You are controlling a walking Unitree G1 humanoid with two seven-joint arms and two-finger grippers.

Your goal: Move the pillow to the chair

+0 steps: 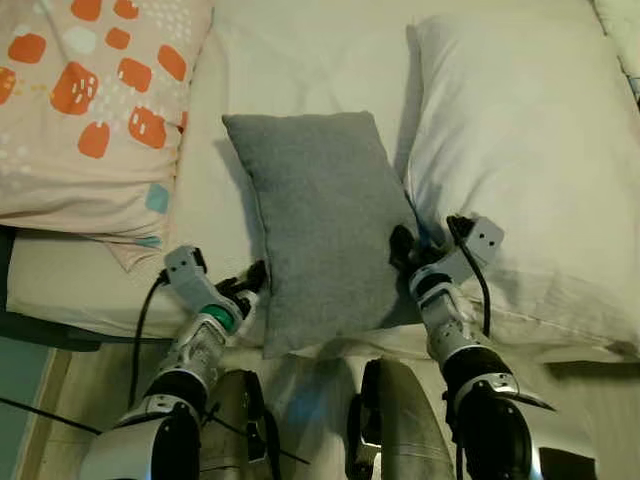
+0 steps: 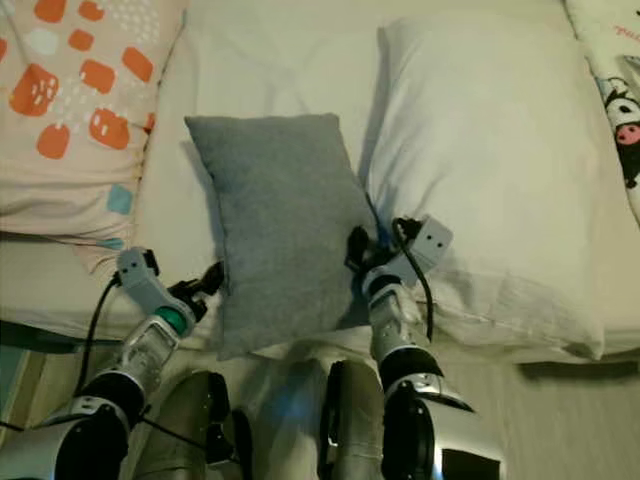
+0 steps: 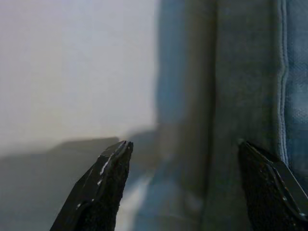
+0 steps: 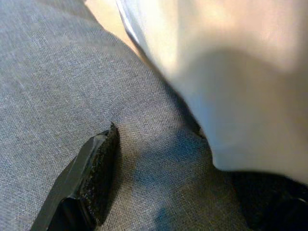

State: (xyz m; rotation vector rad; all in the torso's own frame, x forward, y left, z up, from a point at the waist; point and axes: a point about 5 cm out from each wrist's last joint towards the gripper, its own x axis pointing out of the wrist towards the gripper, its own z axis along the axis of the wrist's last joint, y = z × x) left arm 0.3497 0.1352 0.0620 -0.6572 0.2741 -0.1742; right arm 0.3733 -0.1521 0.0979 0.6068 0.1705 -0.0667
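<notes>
A bed (image 1: 300, 60) with a pale cream sheet spans the scene. A large white pillow (image 1: 530, 150) lies on its right side, and a cream cover with orange patches (image 1: 90, 100) on its left. A cartoon-printed fabric (image 2: 615, 90) edges the far right. Below the mattress runs what seems a light wooden floor (image 1: 590, 410), dimly lit.

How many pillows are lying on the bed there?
3. A small grey pillow in the middle between the two grippers, a large white pillow on its right, and a pillow with orange patches on its left. More could lie beyond the picture's edges.
</notes>
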